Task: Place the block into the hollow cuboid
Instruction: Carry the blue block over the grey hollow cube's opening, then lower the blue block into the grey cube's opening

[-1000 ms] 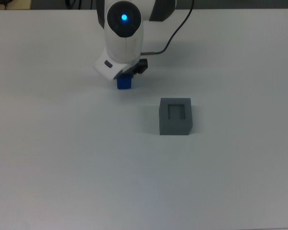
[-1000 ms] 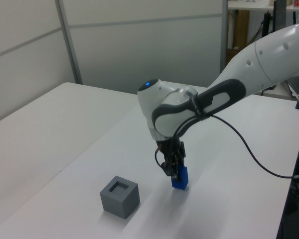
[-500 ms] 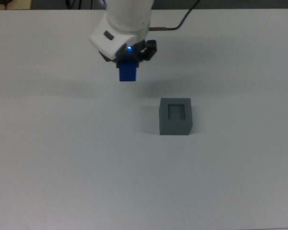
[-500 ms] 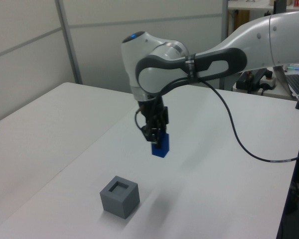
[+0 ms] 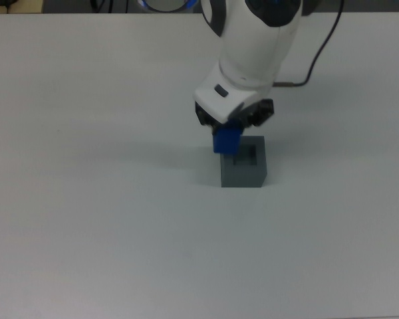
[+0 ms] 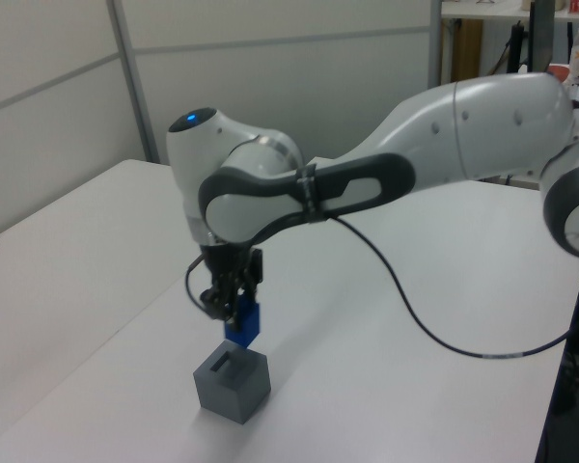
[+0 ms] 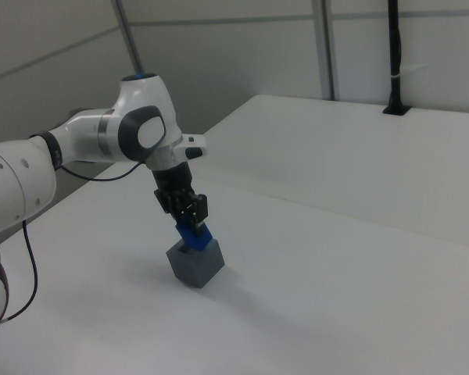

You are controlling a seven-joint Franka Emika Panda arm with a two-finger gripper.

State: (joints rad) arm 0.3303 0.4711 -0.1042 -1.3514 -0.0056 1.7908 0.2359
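The bright-blue block (image 5: 227,141) hangs in the air, held by my gripper (image 5: 230,130), which is shut on it. It hovers just above the dark-grey hollow cuboid (image 5: 243,169), over the recess's edge on the top view's left. In the left view the block (image 6: 243,323) sits a little above the cuboid (image 6: 233,386), with the gripper (image 6: 234,307) straight over it. In the right view the block (image 7: 193,234) nearly touches the cuboid's (image 7: 196,264) top, under the gripper (image 7: 189,221). The recess is partly hidden by the block and gripper.
The cuboid stands on a white table (image 5: 86,219) with bare surface all around it. A black cable (image 5: 312,63) trails from the arm toward the table's far edge. A wall panel (image 6: 77,87) rises behind the table in the left view.
The arm has carried the blue block from the top view's upper left down and rightward to just above the grey cuboid. The cuboid has not moved.
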